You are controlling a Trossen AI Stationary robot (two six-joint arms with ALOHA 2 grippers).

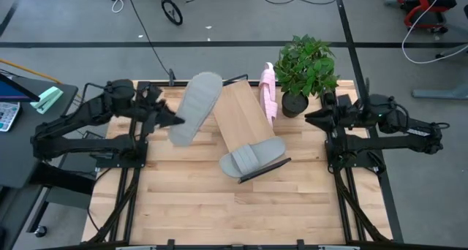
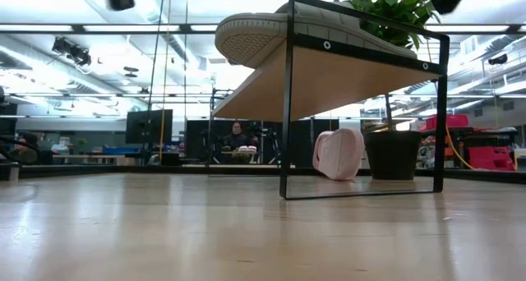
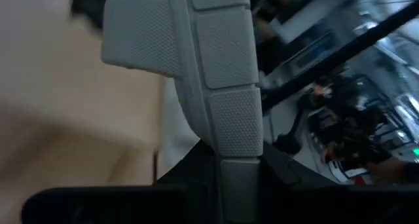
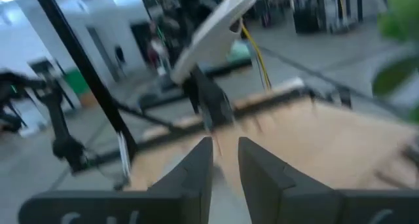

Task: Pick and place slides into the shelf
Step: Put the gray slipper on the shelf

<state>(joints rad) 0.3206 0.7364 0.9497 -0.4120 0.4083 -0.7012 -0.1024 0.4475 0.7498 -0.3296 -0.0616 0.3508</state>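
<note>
The grey slide (image 1: pixel 196 107), ribbed foam sole up, hangs clamped by its heel in the left tool (image 1: pixel 170 119), at ten o'clock off the shelf (image 1: pixel 241 115). Held by one end, it may swing and clip the thin black frame. Another grey slide (image 1: pixel 252 157) lies at the shelf's six-o'clock end. The right tool (image 4: pixel 224 160) waits, fingers nearly closed, at three o'clock over the desk (image 1: pixel 219 206).

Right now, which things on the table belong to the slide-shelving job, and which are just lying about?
Job:
- grey slide sandal held by the left gripper
- second grey slide sandal on the light-wood shelf board
- pale pink slide sandal beside the shelf

Lying about:
- green potted plant
</note>
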